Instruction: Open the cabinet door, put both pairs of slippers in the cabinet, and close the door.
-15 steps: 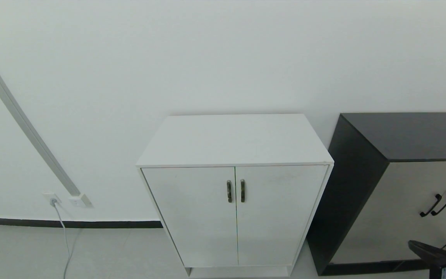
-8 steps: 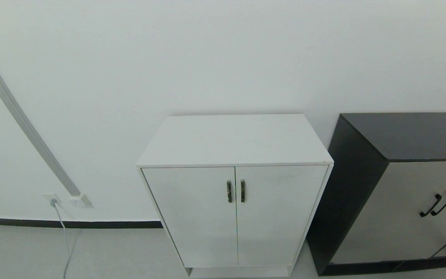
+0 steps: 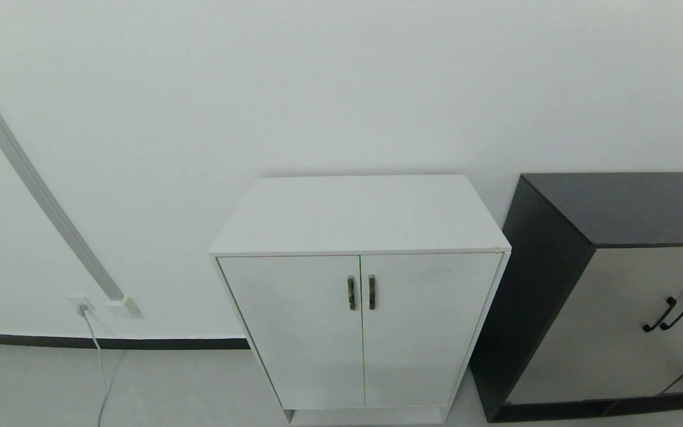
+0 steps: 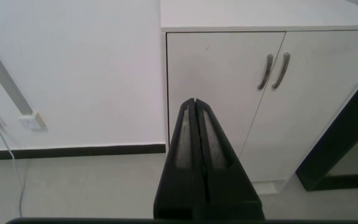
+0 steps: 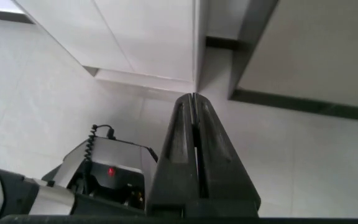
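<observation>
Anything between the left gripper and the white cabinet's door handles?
Nothing: the left wrist view shows open space from the left gripper to the handles, bare door behind.

Two cabinets (image 3: 356, 213) (image 3: 626, 204); four handles (image 3: 351, 292) (image 3: 659, 314); two pincers (image 4: 195, 102) (image 5: 194, 98)

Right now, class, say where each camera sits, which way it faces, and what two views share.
Head view: on the robot's head, facing forward and down at the white cabinet and black cabinet.
Left wrist view: behind the left gripper, fingers shut, facing the white cabinet's handles.
Right wrist view: behind the right gripper, fingers shut, tilted down at the floor.
Shared: head and left wrist views both show the handles.
</observation>
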### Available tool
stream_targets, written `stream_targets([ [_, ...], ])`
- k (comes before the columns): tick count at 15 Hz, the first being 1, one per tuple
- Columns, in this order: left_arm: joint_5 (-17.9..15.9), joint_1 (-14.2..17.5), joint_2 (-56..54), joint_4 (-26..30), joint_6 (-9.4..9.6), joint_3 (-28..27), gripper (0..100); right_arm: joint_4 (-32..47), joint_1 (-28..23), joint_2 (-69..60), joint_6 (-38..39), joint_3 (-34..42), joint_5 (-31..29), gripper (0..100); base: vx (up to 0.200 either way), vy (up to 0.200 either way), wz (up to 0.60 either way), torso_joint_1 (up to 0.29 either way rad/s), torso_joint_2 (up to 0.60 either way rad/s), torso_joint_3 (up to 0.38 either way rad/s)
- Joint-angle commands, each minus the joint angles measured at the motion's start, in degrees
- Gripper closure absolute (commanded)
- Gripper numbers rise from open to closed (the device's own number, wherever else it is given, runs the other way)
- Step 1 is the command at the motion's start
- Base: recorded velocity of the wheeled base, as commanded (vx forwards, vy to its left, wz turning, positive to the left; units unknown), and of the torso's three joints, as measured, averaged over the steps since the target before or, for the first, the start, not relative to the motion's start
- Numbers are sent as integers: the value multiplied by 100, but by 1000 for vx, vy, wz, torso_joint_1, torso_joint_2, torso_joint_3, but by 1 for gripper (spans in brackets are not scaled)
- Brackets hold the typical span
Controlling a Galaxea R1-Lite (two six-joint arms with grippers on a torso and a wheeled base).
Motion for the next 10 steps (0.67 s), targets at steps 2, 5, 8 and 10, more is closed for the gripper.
stream_targets([
  [2,1,1,-1,-1,-2,1,100,19,11,-236,31,0,-11,100,0,0,0,0,0,0],
  [5,1,1,-1,-1,-2,1,100,27,47,-245,66,0,-64,100,0,0,0,0,0,0],
  [8,1,1,-1,-1,-11,1,100,36,583,-508,66,-18,-530,100,0,0,0,0,0,0],
  [10,1,1,-1,-1,-11,1,100,54,1567,-570,145,0,-1101,100,0,0,0,0,0,0],
])
